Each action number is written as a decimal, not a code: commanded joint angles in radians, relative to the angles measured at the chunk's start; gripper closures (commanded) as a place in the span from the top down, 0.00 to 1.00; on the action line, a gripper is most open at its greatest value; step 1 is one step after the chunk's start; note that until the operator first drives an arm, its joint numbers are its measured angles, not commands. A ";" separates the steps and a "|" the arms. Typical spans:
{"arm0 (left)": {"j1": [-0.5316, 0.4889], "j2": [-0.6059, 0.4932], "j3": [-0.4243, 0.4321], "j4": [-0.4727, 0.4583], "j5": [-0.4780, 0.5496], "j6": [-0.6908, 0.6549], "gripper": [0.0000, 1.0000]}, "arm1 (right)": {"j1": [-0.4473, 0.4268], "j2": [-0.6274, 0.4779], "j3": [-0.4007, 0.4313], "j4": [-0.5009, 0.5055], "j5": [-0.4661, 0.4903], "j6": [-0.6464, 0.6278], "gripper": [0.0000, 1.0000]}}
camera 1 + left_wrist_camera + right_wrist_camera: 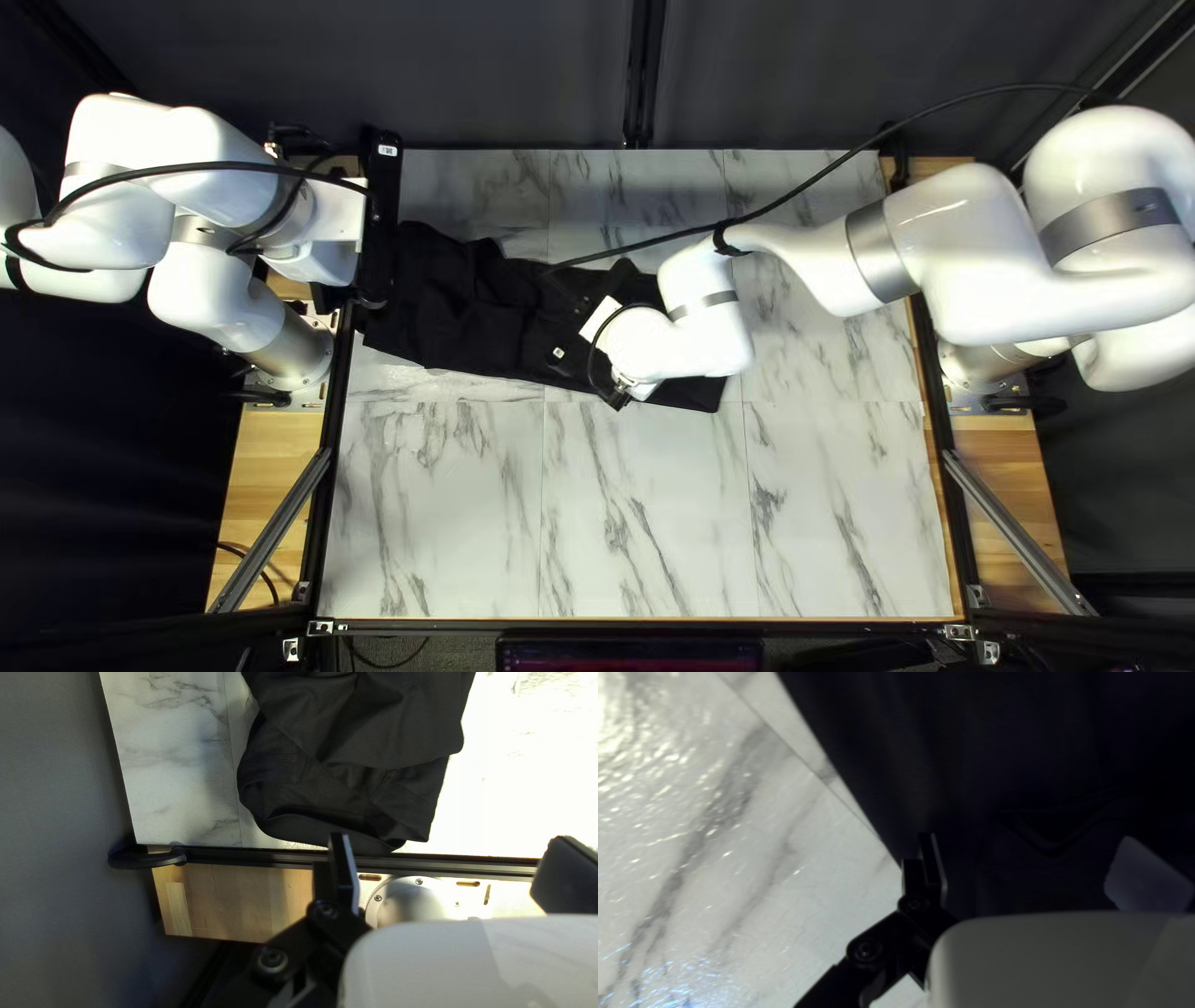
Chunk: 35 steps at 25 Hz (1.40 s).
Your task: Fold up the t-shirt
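Observation:
A black t-shirt [467,305] lies rumpled across the table's upper left and middle in the top left view. My left gripper [379,212] is over its left end, and my right gripper [559,355] hangs over its lower part, dark against dark; both sets of fingertips are hidden there. From the left wrist, the wide-open left gripper [450,843] has the folded cloth end [349,790] just ahead, nothing held. In the right wrist view the right gripper [1027,840] stands open above the shirt [971,753], one finger near the cloth's straight edge.
Bare marble-patterned tabletop [647,510] spans the near half. The black table rail [249,857] and wooden ledge [237,896] lie below the left gripper. My right arm [809,268] reaches across the table's right side, its cable trailing over the cloth.

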 commanded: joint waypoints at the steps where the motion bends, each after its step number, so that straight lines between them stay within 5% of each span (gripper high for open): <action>1: 0.000 0.000 0.000 0.000 0.000 0.000 1.00 | -0.008 -0.007 0.019 0.008 -0.013 0.004 1.00; 4: 0.000 0.000 0.000 0.000 0.000 0.000 1.00 | -0.012 -0.003 0.023 0.015 -0.023 0.005 1.00; 8: 0.000 0.000 0.000 0.000 0.000 0.000 1.00 | -0.013 0.004 0.008 0.028 -0.015 0.002 0.83; 9: 0.000 0.000 0.000 0.000 0.000 0.000 1.00 | -0.013 0.006 0.004 0.030 -0.013 0.001 0.71; 11: 0.000 0.000 0.000 0.000 0.000 0.000 1.00 | -0.013 0.010 -0.003 0.034 -0.010 -0.002 0.27; 12: 0.000 0.000 0.000 0.000 0.000 0.000 1.00 | -0.014 0.014 -0.007 0.036 -0.009 -0.004 0.27; 13: 0.000 0.000 0.000 0.000 0.000 0.000 1.00 | -0.015 0.017 -0.011 0.038 -0.008 -0.005 0.04; 35: 0.000 0.000 0.000 0.000 0.000 0.000 1.00 | 0.008 -0.025 -0.060 0.030 0.080 0.020 0.00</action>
